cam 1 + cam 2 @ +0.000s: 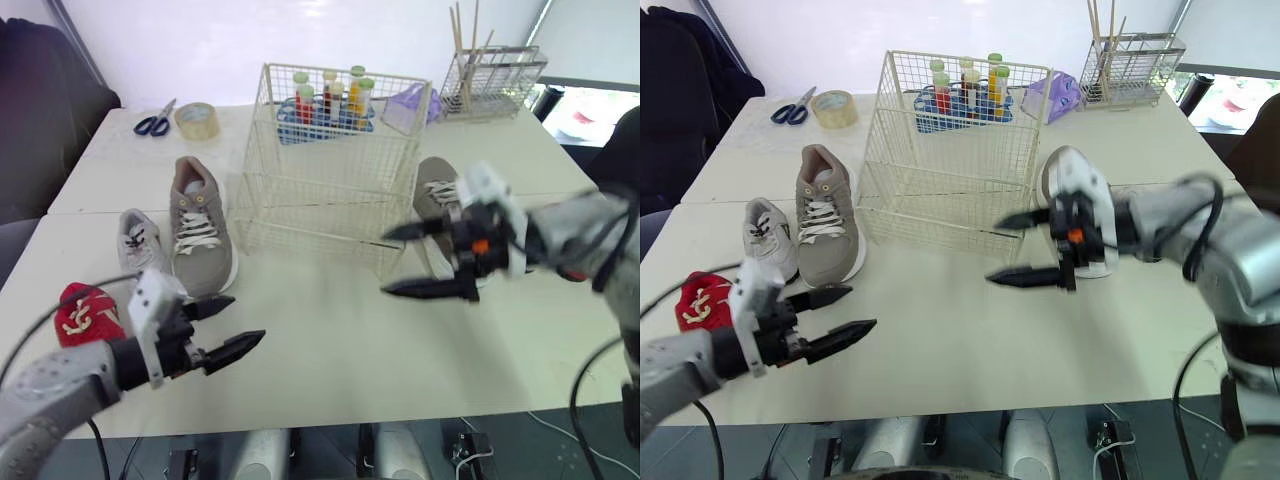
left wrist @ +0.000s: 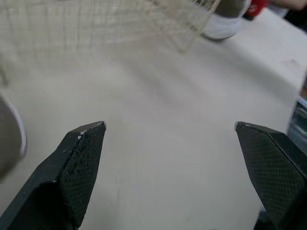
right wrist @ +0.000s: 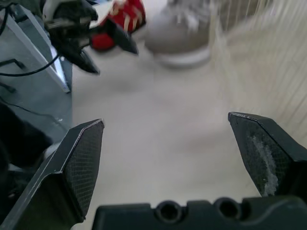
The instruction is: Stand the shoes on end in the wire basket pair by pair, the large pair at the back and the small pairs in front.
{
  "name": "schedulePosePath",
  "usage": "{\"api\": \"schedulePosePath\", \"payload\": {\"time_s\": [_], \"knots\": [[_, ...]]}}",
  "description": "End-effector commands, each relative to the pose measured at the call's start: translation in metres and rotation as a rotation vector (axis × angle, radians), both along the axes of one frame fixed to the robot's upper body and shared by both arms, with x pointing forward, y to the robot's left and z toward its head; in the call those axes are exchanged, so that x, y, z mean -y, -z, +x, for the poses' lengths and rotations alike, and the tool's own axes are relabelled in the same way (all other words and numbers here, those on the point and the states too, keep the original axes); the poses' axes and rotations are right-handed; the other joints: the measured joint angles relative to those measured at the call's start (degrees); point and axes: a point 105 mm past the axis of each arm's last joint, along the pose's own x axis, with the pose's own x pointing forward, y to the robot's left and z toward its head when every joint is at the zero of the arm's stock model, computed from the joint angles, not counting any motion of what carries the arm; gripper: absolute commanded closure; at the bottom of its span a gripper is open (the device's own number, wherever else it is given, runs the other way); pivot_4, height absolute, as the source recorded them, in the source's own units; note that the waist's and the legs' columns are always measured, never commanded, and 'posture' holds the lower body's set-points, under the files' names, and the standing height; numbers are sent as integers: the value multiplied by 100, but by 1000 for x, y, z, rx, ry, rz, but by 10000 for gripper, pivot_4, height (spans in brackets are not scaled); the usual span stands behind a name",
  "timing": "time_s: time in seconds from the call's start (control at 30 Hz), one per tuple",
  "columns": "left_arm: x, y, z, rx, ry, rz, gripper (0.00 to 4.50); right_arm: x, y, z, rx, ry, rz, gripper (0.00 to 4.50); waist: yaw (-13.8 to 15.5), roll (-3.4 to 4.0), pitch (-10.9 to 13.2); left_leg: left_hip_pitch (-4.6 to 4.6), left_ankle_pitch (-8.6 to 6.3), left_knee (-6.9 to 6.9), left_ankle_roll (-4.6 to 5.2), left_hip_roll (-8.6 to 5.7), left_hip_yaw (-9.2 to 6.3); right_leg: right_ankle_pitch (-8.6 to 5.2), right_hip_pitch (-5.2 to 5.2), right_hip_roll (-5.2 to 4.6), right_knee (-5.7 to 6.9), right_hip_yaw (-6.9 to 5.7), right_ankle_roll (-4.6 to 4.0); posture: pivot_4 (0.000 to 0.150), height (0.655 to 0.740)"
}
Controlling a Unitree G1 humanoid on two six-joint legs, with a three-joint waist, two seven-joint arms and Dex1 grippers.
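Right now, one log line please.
left claw open | right claw open | wire basket empty | large sneaker left of it, second sneaker right | grey shoe, red shoe on table

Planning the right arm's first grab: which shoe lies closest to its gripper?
The large shoe right of the wire basket, just behind the right gripper; a red shoe lies right of it, the others left.

Arm and claw finish, both sides.
The left claw (image 1: pixel 247 318) and right claw (image 1: pixel 384 264) are each showing two black tapered fingers (image 2: pixel 79 163) with cross-hatched pads, white housings (image 1: pixel 150 300) and grey arm shells (image 1: pixel 55 385). The right is carrying an orange mark (image 1: pixel 480 245), and its black base bar (image 3: pixel 192 214) is showing two round holes (image 3: pixel 168 209). Black cables (image 1: pixel 575 390) are trailing from both arms.
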Motion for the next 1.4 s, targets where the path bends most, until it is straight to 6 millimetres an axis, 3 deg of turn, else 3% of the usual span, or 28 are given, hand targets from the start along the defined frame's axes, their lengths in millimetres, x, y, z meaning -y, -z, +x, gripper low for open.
{"api": "schedulePosePath", "payload": {"time_s": [0.03, 0.13, 0.43, 0.63, 0.83, 0.93, 1.17, 1.4], "knots": [[7, -30, -7, 43, 109, 36, 149, -5, -3, 27, 145, 46, -126, 0, 0, -2, 2, -2, -2, 0, 0, -2, 0, 0, -1, -1, -1, 0, 1, 1500, 7400], [11, -45, -11, 77, 158, 130, 149, -12, -6, 36, 184, 46, -221, 0, -2, -5, 7, -9, -9, 0, 10, -14, 7, 1, 0, -5, -3, 7, 7, 1500, 7400], [18, -72, -14, 135, 150, 89, 149, -9, 6, 33, 141, 3, -392, 0, -58, -2, 23, -10, -9, 2, 10, -12, 24, 9, 5, 1, 10, 26, 26, 1500, 7400], [20, -62, -17, 93, 150, 70, 149, -9, 18, 32, 100, -10, -431, 0, -170, -2, 23, -2, -4, 4, 2, -9, 26, 9, 9, 3, 14, 28, 27, 1500, 7400], [24, -55, -14, 88, 149, 56, 149, -22, 49, 47, 104, 3, -476, 0, -216, -2, 23, 1, 0, 2, -4, 0, 31, 10, 5, 17, 20, 37, 27, 1500, 7400], [32, -57, -15, 106, 166, 38, 0, -24, 59, 56, 130, 21, -508, 8475, -182, -1, 23, 1, 0, 4, -4, 0, 31, 10, 5, 18, 21, 42, 27, 1500, 7400], [33, -57, -14, 112, 157, 45, 0, -27, 64, 61, 175, 14, -545, 44620, -203, -4, 22, 8, 4, 9, -10, -1, 34, 17, 12, 24, 21, 49, 27, 1500, 7400], [29, -55, -13, 104, 139, 44, 0, -22, 55, 62, 211, 8, -550, 44620, -252, -3, 22, 11, 10, 1, -22, 4, 29, 19, 10, 42, 23, 49, 28, 1500, 7400]]}}
